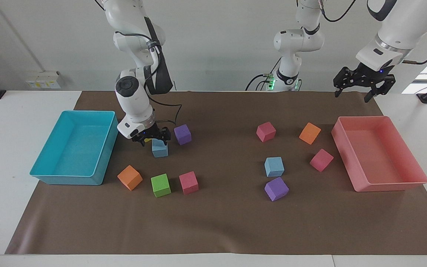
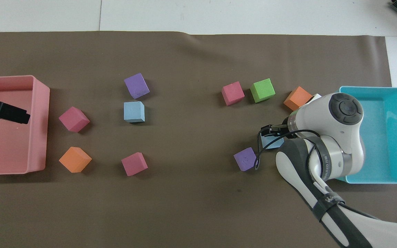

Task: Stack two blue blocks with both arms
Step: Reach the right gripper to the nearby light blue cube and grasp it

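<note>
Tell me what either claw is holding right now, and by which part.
Nothing is held. The right claw is open just above a blue block; the left claw hangs open, waiting.

The scene is evenly and brightly lit from above; soft, short shadows are cast beside the cubes (image 1: 188,182); focus is sharp throughout.

A brown mat (image 1: 221,226) covers the desk (image 1: 9,122). A turquoise tray (image 1: 50,174) sits at one end, a pink tray (image 1: 387,185) at the other. Loose cubes lie between: purple (image 1: 182,134), orange (image 1: 129,177), green (image 1: 161,185), pink (image 1: 188,182).
</note>
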### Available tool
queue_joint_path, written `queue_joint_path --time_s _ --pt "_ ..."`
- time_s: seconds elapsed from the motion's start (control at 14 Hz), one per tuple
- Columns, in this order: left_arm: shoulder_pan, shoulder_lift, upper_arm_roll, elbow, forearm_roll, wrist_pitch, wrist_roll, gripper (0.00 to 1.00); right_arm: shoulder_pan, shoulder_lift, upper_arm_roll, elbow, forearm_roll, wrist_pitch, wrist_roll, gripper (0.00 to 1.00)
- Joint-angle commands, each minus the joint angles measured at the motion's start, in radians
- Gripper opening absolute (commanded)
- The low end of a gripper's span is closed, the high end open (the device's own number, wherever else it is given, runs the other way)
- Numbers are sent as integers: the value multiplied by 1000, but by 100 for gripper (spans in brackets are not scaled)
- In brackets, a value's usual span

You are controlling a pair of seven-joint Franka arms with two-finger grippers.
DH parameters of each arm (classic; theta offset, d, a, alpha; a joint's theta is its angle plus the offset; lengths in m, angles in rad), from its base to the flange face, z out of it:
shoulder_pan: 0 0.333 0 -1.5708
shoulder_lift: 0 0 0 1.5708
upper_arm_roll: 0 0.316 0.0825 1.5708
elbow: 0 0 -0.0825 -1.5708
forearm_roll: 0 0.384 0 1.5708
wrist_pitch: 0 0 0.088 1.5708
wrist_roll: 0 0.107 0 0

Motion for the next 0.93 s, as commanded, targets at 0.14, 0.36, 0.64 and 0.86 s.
queue_joint_path --time_s 0.14,0.36,0.64,0.86 --pt "2 -1 0 14 -1 -25 1 100 21 45 0 -57 46 140 -32 100" --pt "1 -1 0 12 -1 -25 1 100 18 47 -1 -71 46 148 -99 100" --pt "2 -1 0 12 -1 -22 2 100 18 36 -1 -99 46 154 -105 100" --pt "-1 -1 0 12 -1 -22 2 100 15 41 -1 -99 46 151 -107 100"
